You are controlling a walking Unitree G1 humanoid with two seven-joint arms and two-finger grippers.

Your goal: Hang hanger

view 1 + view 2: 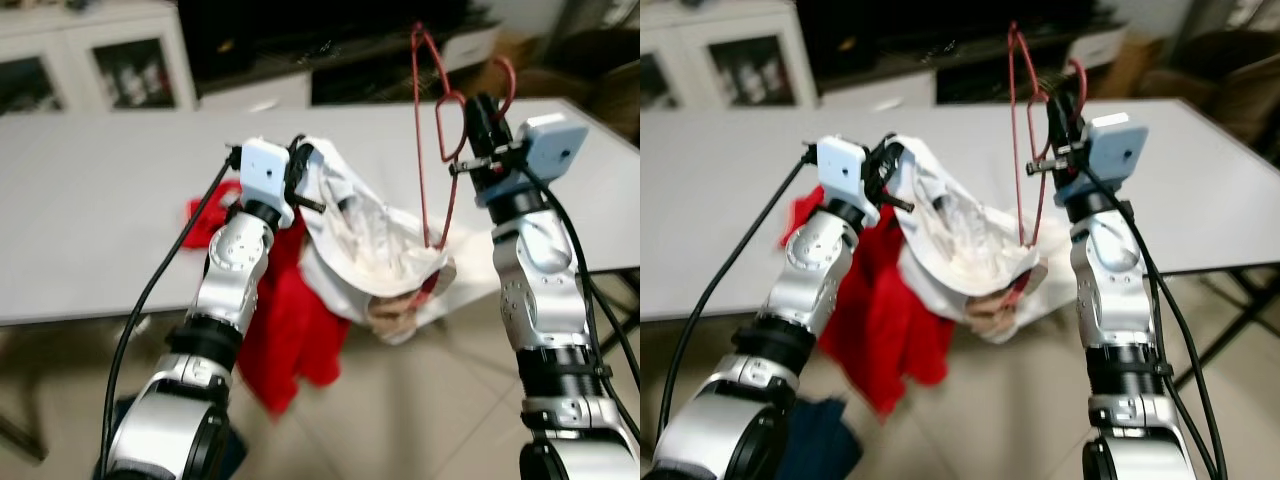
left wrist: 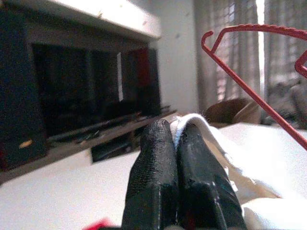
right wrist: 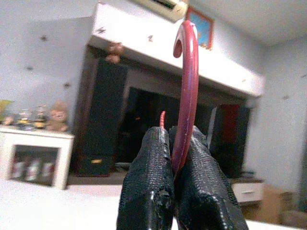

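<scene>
The right tool (image 1: 487, 120) is gripping a red wire hanger (image 1: 432, 130) by its hook, its two black fingers (image 3: 148, 187) pressed together on the wire, and is holding it raised over the near edge of the white tabletop (image 1: 100, 200). The hanger's frame is turned on its side next to the hook, with one end pointing up above the gripper and its lower end reaching into a white garment (image 1: 375, 240).

The left tool (image 1: 295, 178) is pinching a fold of that white garment, fingers (image 2: 153, 177) clamped on the cloth, and is lifting it beside the hanger. The garment is sagging between the two arms, past the tabletop edge and above the floor (image 1: 420, 420). A red cloth (image 1: 285, 340) is hanging below the left wrist, with part of it lying on the tabletop.

Behind the tabletop a white cabinet (image 1: 100, 60) and a dark TV unit (image 1: 300, 40) are standing against the wall.
</scene>
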